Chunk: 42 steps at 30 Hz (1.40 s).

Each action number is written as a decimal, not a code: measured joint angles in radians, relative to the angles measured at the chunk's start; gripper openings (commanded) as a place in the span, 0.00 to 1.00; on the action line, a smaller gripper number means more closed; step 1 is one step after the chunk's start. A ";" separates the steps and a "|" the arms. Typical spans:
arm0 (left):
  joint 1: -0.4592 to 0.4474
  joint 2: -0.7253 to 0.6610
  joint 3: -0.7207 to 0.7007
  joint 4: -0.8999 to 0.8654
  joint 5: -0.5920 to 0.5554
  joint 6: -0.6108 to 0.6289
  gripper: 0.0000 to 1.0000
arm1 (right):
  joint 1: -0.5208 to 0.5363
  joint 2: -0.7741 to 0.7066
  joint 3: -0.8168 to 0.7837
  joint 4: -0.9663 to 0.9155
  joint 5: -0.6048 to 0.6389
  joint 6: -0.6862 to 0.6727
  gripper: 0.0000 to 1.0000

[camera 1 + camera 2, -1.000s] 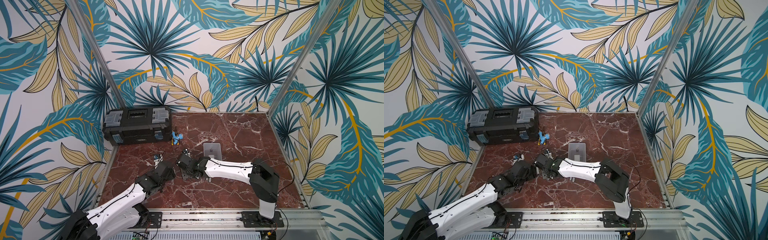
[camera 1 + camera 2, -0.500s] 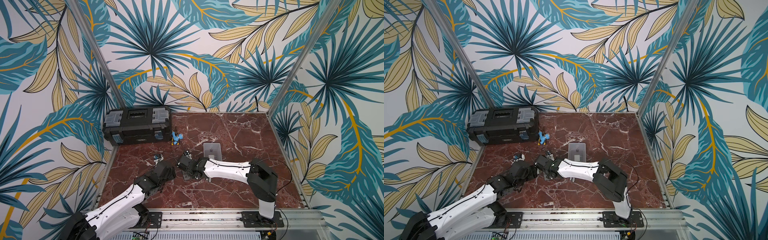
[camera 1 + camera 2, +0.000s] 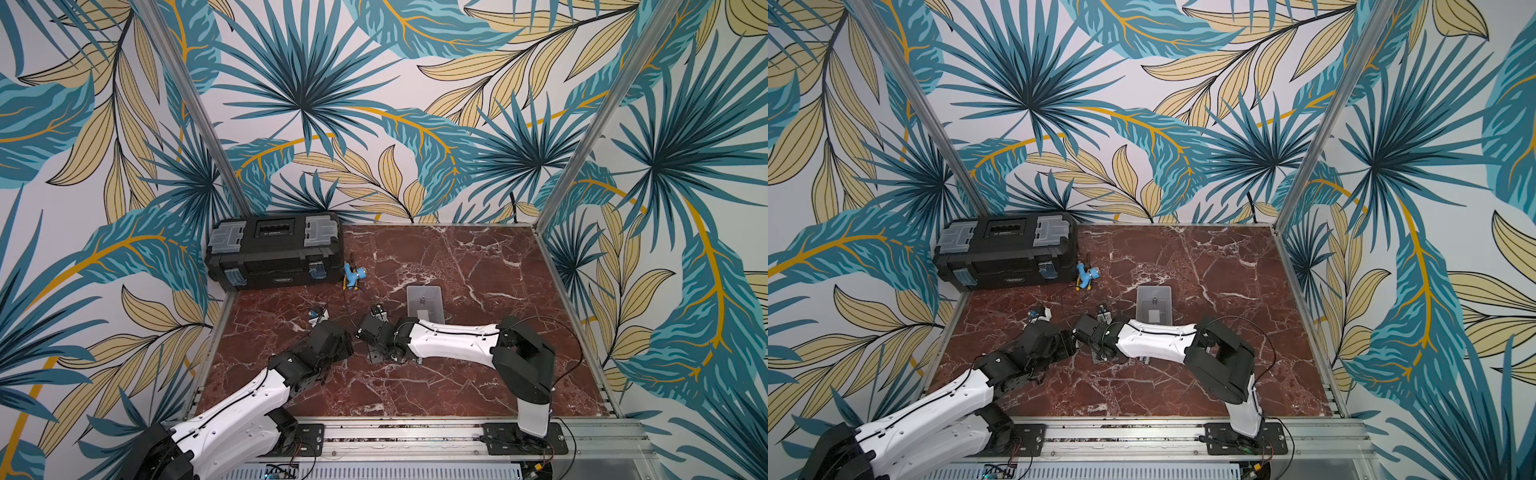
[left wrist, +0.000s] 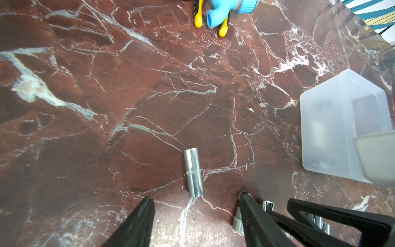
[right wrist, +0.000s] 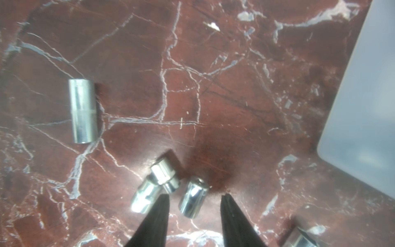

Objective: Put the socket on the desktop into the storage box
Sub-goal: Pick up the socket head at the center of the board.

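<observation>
desktop of red marble, veined white. right claw is low over it with its jaws apart, and a short socket lies flat between the tips, not clamped. left claw also has its jaws apart, empty, with a long socket lying flat just beyond its tips. pale storage box stands nearby on the desktop, apart from both sockets.

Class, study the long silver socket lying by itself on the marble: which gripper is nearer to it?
Left. The long socket lies just ahead of the open left gripper; the right gripper is off to one side, straddling a short socket.
</observation>
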State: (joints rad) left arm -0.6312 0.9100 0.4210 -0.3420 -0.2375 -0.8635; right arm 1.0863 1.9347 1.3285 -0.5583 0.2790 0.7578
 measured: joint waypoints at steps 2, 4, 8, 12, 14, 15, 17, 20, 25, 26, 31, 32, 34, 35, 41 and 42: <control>0.000 0.001 0.000 0.005 0.003 0.001 0.68 | 0.000 0.000 -0.008 0.000 0.001 0.006 0.42; 0.000 0.002 0.000 0.007 0.007 0.002 0.68 | 0.000 0.002 -0.011 0.000 0.001 0.010 0.41; 0.000 0.002 0.000 0.011 0.011 0.003 0.68 | 0.000 0.003 -0.020 0.008 0.001 0.018 0.41; 0.000 0.002 0.000 0.013 0.015 0.003 0.68 | 0.000 0.003 -0.038 0.015 0.000 0.026 0.41; 0.000 0.002 0.000 0.016 0.018 0.003 0.68 | 0.000 0.003 -0.049 0.021 0.000 0.030 0.41; 0.000 0.003 0.000 0.016 0.019 0.004 0.68 | 0.000 0.003 -0.054 0.025 0.000 0.032 0.41; 0.000 0.005 0.000 0.016 0.024 0.007 0.68 | 0.000 0.007 -0.061 0.031 -0.002 0.036 0.41; 0.000 0.005 0.000 0.019 0.037 0.012 0.68 | 0.000 0.016 -0.064 0.039 0.000 0.039 0.41; 0.000 0.006 0.000 0.023 0.048 0.021 0.68 | 0.000 0.018 -0.065 0.047 0.002 0.035 0.40; 0.000 0.006 0.000 0.024 0.050 0.022 0.68 | 0.000 0.018 -0.065 0.049 0.002 0.034 0.38; 0.000 0.006 0.000 0.027 0.068 0.027 0.68 | 0.000 0.019 -0.066 0.059 0.002 0.031 0.29; 0.000 0.006 0.000 0.030 0.074 0.029 0.68 | 0.000 0.019 -0.068 0.061 0.003 0.030 0.26; 0.000 0.006 0.000 0.034 0.085 0.031 0.68 | 0.000 0.018 -0.072 0.068 0.008 0.029 0.22; 0.000 0.006 0.000 0.034 0.088 0.034 0.68 | 0.000 0.016 -0.076 0.072 0.010 0.029 0.18; 0.000 0.006 0.000 0.045 0.113 0.046 0.67 | 0.000 -0.005 -0.111 0.112 0.012 0.021 0.02; 0.001 0.006 0.000 0.053 0.125 0.048 0.67 | 0.000 -0.016 -0.127 0.121 0.012 0.019 0.00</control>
State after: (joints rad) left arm -0.6304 0.9157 0.4210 -0.2890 -0.1127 -0.8158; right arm 1.0863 1.9182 1.2018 -0.4374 0.2909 0.7769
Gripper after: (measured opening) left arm 0.672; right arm 0.216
